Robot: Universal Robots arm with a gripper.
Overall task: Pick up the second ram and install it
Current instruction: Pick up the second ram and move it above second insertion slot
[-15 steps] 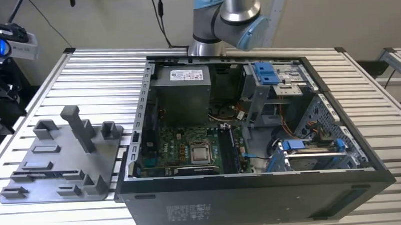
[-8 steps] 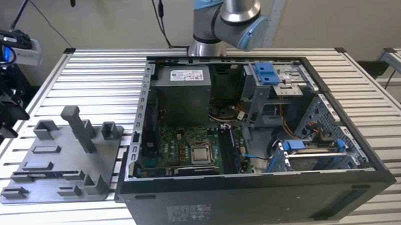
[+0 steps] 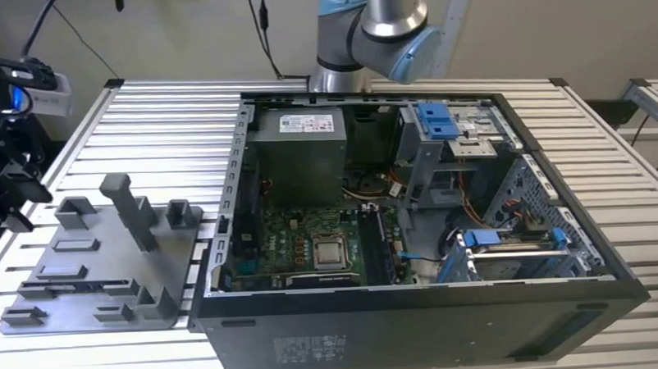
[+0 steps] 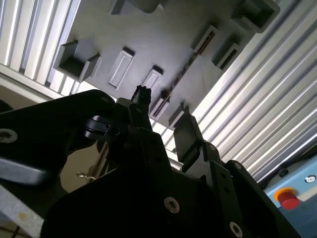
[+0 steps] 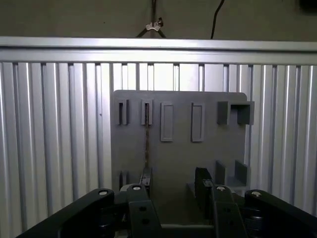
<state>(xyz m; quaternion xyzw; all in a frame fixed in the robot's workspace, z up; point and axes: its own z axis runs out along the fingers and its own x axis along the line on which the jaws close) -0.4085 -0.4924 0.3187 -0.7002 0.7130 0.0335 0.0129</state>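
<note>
Hovering over tray [image 5: 178, 158], gripper [image 5: 173, 181] fingers apart; ram [image 5: 147, 144] on edge in slot, just beyond one fingertip [image 5: 146, 176], not gripped.

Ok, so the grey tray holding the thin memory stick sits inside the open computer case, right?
Not quite. The exterior view shows the grey tray outside the computer case, on the slatted table at the exterior view's left. The second ram does stand edge-on in the tray's slots, beyond the open gripper in the first wrist view.
</note>
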